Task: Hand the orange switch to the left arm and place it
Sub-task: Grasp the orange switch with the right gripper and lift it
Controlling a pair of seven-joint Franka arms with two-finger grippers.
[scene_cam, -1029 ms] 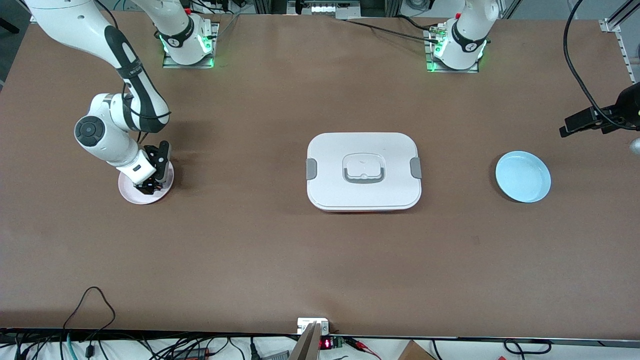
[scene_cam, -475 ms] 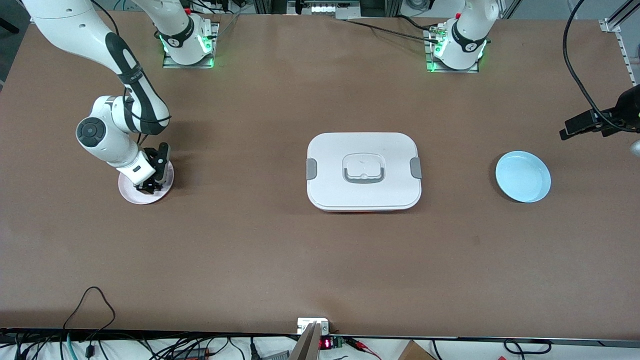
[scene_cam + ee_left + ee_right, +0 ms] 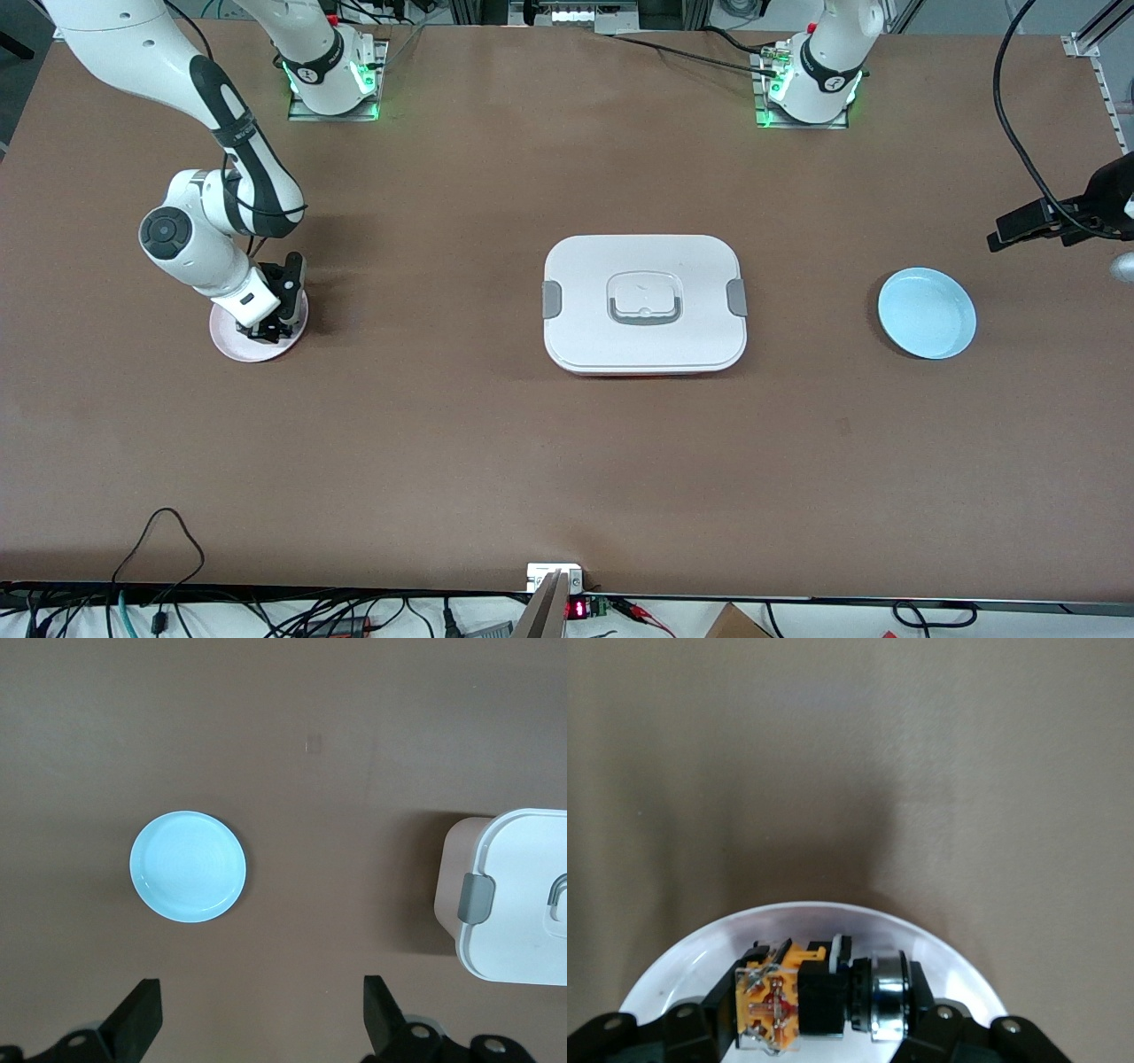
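The brown counter (image 3: 496,461) carries 3 items in a row. At its centre sits the large white rounded-rectangular lidded box (image 3: 644,303) with grey side clips, an obstacle between source and goal that any carry must presumably pass around. Toward the left arm's end, at 3 o'clock from the box, lies the empty pale blue round plate (image 3: 927,313), probably the destination. Toward the right arm's end, at 9 o'clock from the box, lies the pale pink round plate (image 3: 230,341), the pick-up site.

The left gripper (image 3: 257,1028) waits over bare counter beside the blue plate, jaws fully spread and empty.

The right gripper (image 3: 266,330) is down on the pink plate, jaws closed on the small orange switch (image 3: 819,997). The switch lies sideways between them, metal collar at 3 o'clock of its orange contact block.
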